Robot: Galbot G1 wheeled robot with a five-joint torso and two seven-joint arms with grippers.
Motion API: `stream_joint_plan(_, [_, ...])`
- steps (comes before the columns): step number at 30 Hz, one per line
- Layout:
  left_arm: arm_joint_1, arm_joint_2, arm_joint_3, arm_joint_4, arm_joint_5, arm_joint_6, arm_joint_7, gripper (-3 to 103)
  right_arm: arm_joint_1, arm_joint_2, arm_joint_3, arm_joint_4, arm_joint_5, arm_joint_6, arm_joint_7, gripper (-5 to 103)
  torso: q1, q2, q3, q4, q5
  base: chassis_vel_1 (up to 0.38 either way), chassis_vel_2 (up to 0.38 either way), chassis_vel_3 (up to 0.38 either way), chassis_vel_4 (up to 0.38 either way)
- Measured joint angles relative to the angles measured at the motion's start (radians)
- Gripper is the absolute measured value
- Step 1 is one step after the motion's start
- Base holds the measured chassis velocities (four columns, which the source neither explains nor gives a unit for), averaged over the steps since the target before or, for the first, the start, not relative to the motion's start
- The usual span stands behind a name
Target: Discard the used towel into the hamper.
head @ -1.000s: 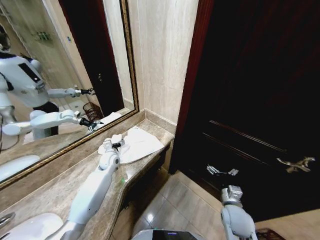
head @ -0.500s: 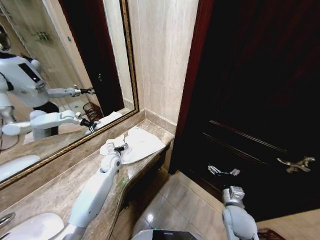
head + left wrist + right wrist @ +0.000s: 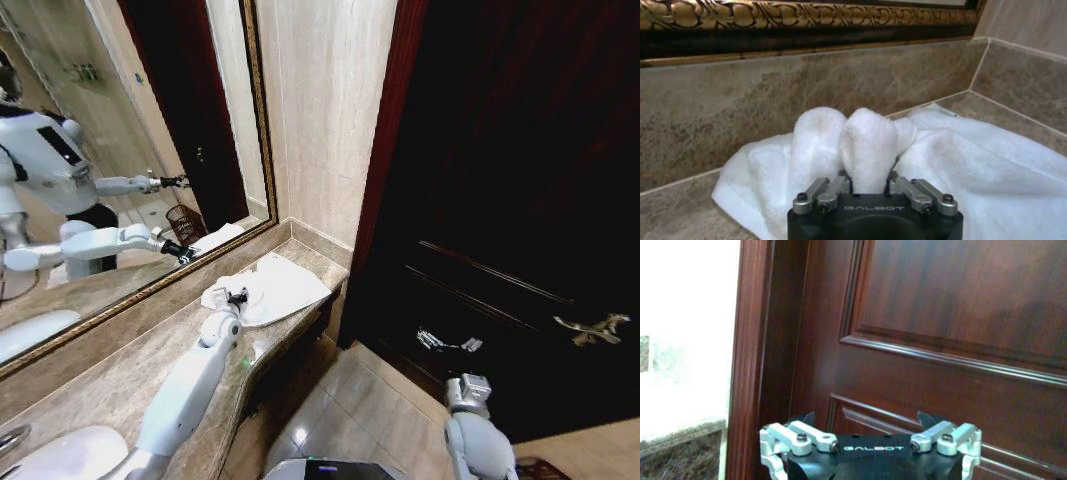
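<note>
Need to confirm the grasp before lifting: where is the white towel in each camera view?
Head view: towel lies on the marble counter's far end, left gripper on it.
Left wrist view: towel bunched between the fingers.
Right wrist view: not in it.
Shared landmark: gilt mirror frame.

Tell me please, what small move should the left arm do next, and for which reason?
Probably lift straight up a little. The left gripper has its jaws closed on a raised fold of the white towel, while the rest of the cloth lies on the marble counter by the mirror. Raising it would free the towel. The right gripper hangs idle by the dark door.
</note>
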Motion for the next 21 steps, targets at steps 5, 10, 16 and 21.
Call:
stream_joint_plan(5, [0.004, 0.000, -0.002, -0.009, 0.000, -0.003, 0.006, 15, 0.001, 0.001, 0.000, 0.003, -0.008, 0.003, 0.002, 100, 0.000, 0.000, 0.000, -0.0001, 0.0000, 0.000, 0.000, 0.000, 0.000])
stream_joint_plan(10, [0.020, 0.001, -0.012, -0.035, 0.000, -0.008, 0.023, 11, -0.001, 0.000, 0.000, 0.012, -0.007, 0.003, 0.003, 100, 0.000, 0.000, 0.000, 0.0000, -0.0001, 0.000, 0.000, 0.000, 0.000])
stream_joint_plan(16, [0.058, 0.009, -0.031, -0.086, 0.011, -0.094, 0.071, 11, -0.016, 0.000, 0.001, 0.031, 0.000, 0.004, 0.005, 100, 0.000, 0.000, 0.000, -0.0001, 0.0001, 0.000, 0.000, 0.000, 0.000])
stream_joint_plan(21, [0.136, 0.022, -0.074, -0.180, 0.076, -0.207, 0.129, 11, -0.039, 0.002, 0.003, 0.061, 0.015, 0.007, 0.006, 100, 0.000, 0.000, 0.000, -0.0001, 0.0001, 0.000, 0.000, 0.000, 0.000])
